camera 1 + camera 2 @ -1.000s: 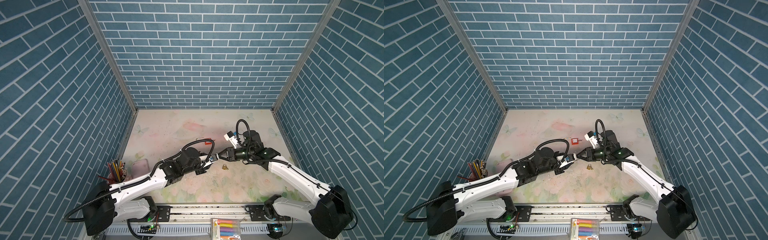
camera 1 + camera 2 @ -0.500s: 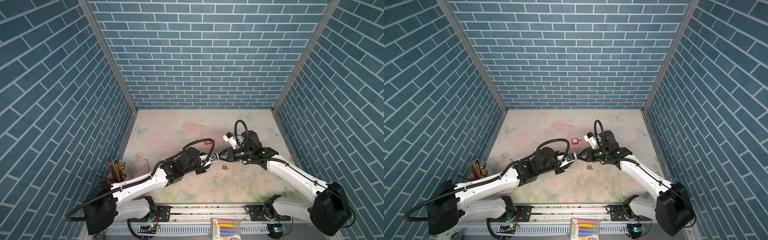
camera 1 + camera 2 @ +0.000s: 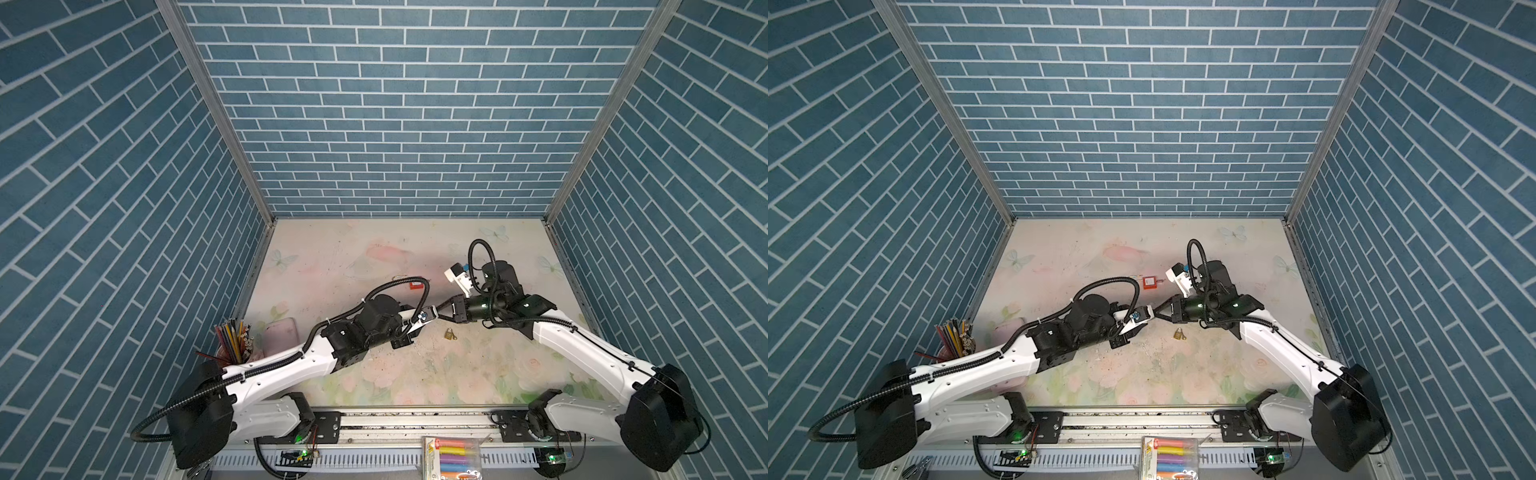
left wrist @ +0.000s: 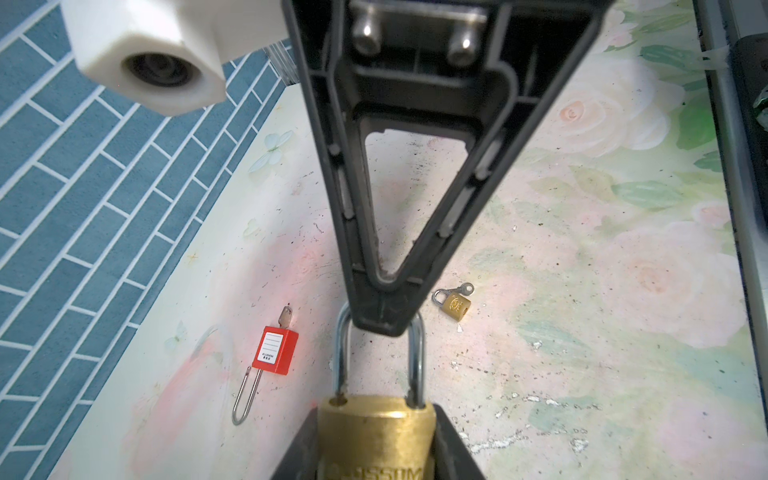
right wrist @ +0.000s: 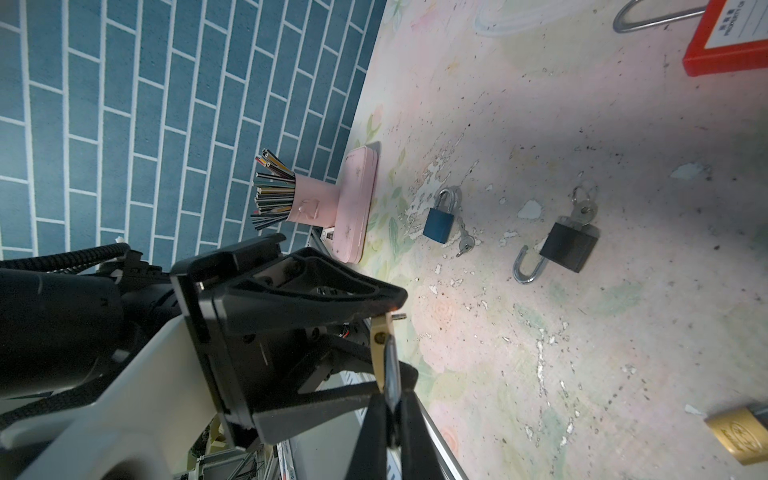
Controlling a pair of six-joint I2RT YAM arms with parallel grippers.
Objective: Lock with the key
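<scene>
My left gripper (image 4: 376, 451) is shut on the body of a brass padlock (image 4: 376, 432), held above the table. The steel shackle (image 4: 415, 361) is raised, and one leg sits just out of its hole. My right gripper (image 5: 392, 405) meets it tip to tip in both top views (image 3: 439, 309) (image 3: 1156, 314). It is shut on the top of the shackle, as the left wrist view shows. No key shows on the held padlock. In a top view my left gripper (image 3: 426, 316) is at the table's middle.
On the table lie a small brass padlock (image 4: 455, 306) with a key (image 4: 466, 288), a red padlock (image 4: 276, 351) with a key, a blue padlock (image 5: 439, 222) and an open black padlock (image 5: 569, 247). A pink pencil cup (image 3: 232, 345) and a pink case (image 3: 282, 334) stand at the left.
My right gripper has moved slightly left to the padlock and closed its fingers on the shackle. The left gripper has held still with the padlock.
</scene>
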